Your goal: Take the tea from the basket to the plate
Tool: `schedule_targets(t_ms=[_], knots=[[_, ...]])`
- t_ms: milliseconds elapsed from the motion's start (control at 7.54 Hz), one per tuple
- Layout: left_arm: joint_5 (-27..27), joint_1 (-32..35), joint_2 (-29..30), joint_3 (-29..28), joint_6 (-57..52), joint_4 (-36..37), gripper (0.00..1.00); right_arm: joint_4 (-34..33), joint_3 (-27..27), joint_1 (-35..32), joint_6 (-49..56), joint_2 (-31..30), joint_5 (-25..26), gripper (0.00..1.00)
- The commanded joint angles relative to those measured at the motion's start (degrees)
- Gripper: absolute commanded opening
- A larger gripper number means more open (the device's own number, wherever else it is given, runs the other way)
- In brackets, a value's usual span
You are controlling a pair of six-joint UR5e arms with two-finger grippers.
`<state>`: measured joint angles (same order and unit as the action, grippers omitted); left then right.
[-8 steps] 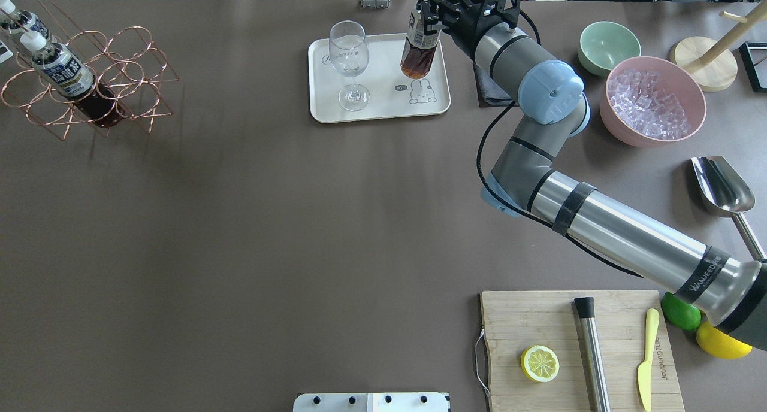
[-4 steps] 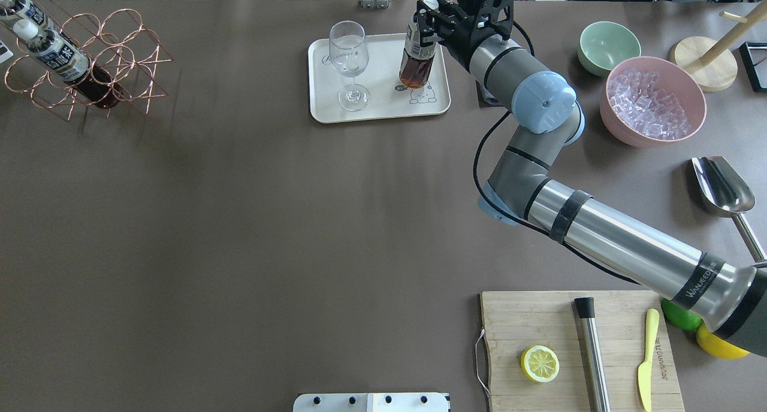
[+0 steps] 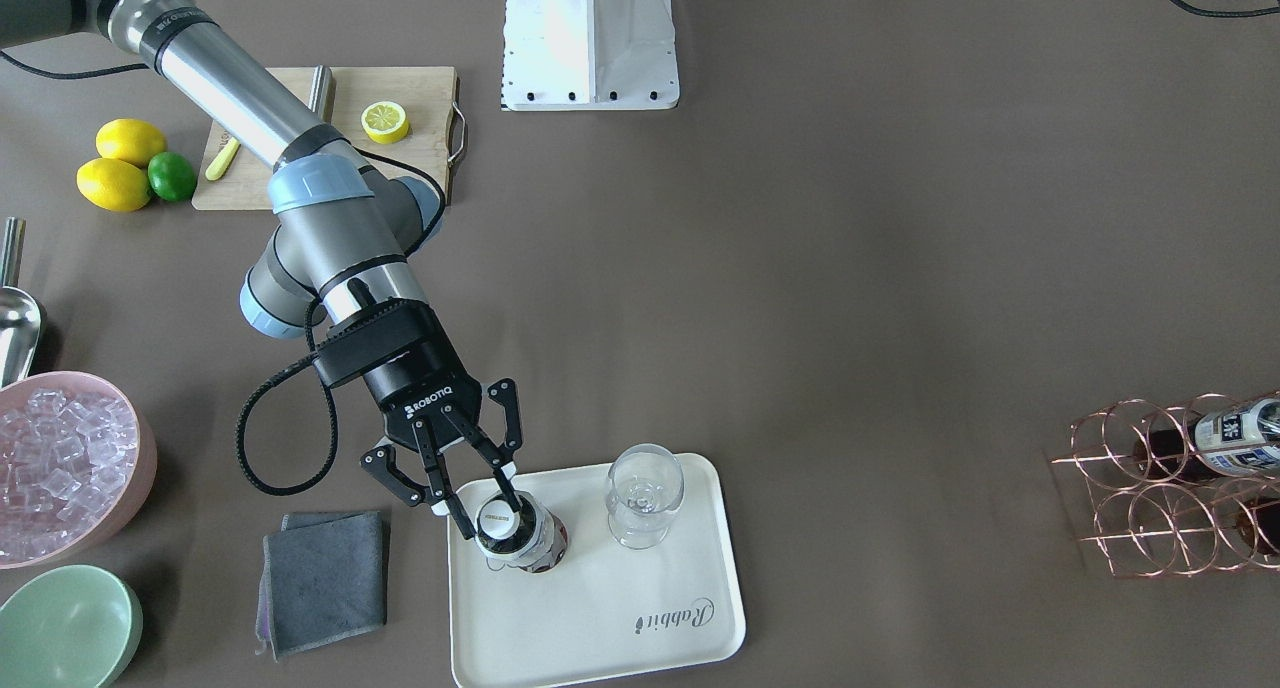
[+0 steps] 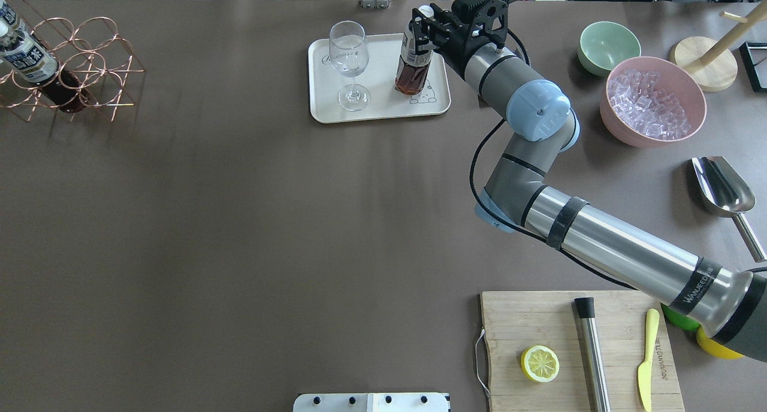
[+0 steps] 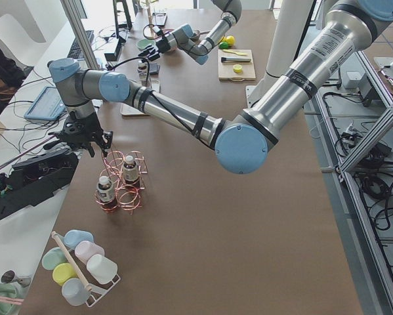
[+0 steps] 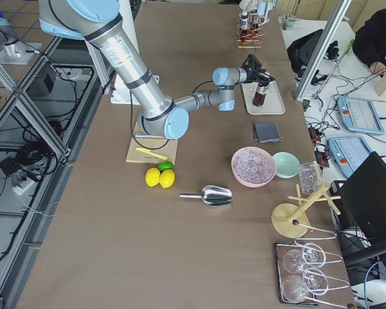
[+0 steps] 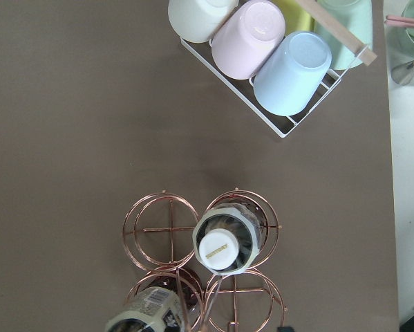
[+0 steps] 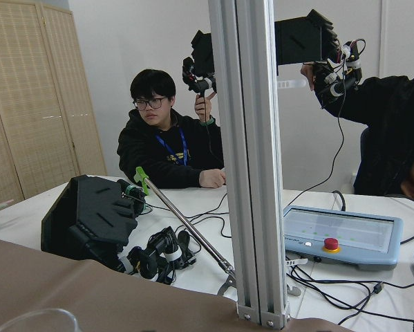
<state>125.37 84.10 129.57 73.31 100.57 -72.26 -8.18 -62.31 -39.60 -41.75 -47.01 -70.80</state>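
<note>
Overhead exterior view shows the tea bottle (image 4: 412, 64) standing on the cream plate (image 4: 323, 109) near the top middle, the right gripper (image 4: 421, 31) opening around its neck, a glass (image 4: 349, 64) beside it, and the copper basket (image 4: 72, 70) far off at upper left.

Arm (image 4: 605, 244): polished silver tubes, grey links, pale-blue joint caps, black bands.
Marking: "WANJEEDA" lettering.
Cable (image 3: 262, 430): black, looping.
Hand (image 3: 487, 496): black two-finger hand, white "ROBOTIQ" lettering.
</note>
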Motion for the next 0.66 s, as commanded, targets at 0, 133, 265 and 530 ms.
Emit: schedule_targets(t_ms=[0,133,265,530], knots=[[-0.2,0.2,-0.1,0.2,-1.5,0.0,0.98,-0.4,-2.9,0.3,0.0,-1.1,-0.3,1.00],[0.0,1.8,-0.1,0.4,-4.0,0.1,0.98,-0.7,-5.3,0.4,-0.1,-2.5,-1.3,1.00],[0.4,4.6,-2.7,4.1,-11.2,2.1,0.98,-3.2,-9.6,0.4,0.0,-5.0,-2.9,1.00],[0.6,4.3,-9.7,16.1,-15.3,8.5,0.98,-8.2,-17.9,0.2,0.3,-9.7,-7.8,1.00]])
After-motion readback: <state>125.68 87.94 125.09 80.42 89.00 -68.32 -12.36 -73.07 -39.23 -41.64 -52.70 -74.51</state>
